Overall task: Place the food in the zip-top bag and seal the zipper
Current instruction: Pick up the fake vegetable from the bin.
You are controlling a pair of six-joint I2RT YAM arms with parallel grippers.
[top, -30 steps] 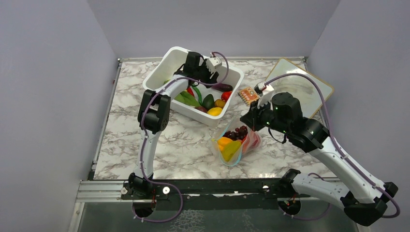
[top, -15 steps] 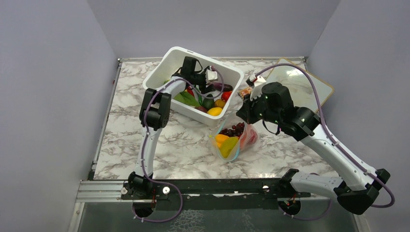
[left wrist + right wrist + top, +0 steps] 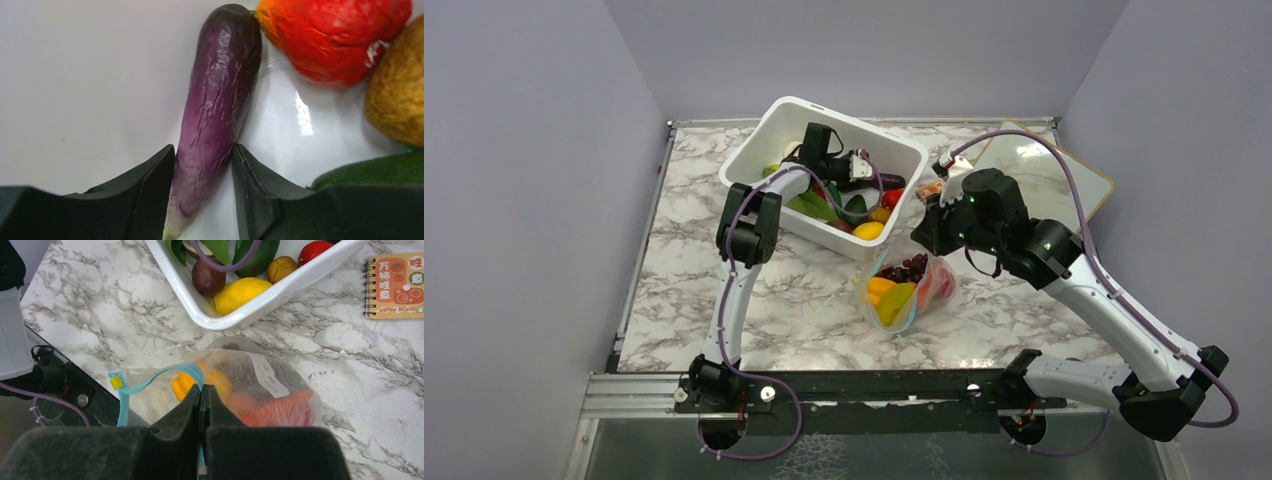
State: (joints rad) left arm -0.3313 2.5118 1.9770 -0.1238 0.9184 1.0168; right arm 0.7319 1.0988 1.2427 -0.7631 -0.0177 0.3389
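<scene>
My left gripper [image 3: 876, 181] reaches into the white tub [image 3: 762, 132], and its jaws are closing on the narrow end of the purple eggplant [image 3: 220, 95], which lies on the tub floor; the gripper [image 3: 202, 170] shows there too. A red fruit [image 3: 330, 35] and a brownish-yellow piece [image 3: 395, 105] lie beside it. My right gripper [image 3: 202, 390] is shut on the light blue zipper [image 3: 150, 382] and holds the mouth of the clear zip-top bag [image 3: 265, 385]. The bag [image 3: 909, 290] holds grapes, orange, yellow and red pieces.
More food stays in the tub, including a yellow lemon [image 3: 240, 292] and green pieces. A small orange patterned packet [image 3: 395, 285] lies right of the tub. A light board [image 3: 1049, 175] lies at the back right. The table's front rail runs along the bottom.
My left gripper dropped lower into the tub. My right gripper carried the bag's mouth slightly left.
</scene>
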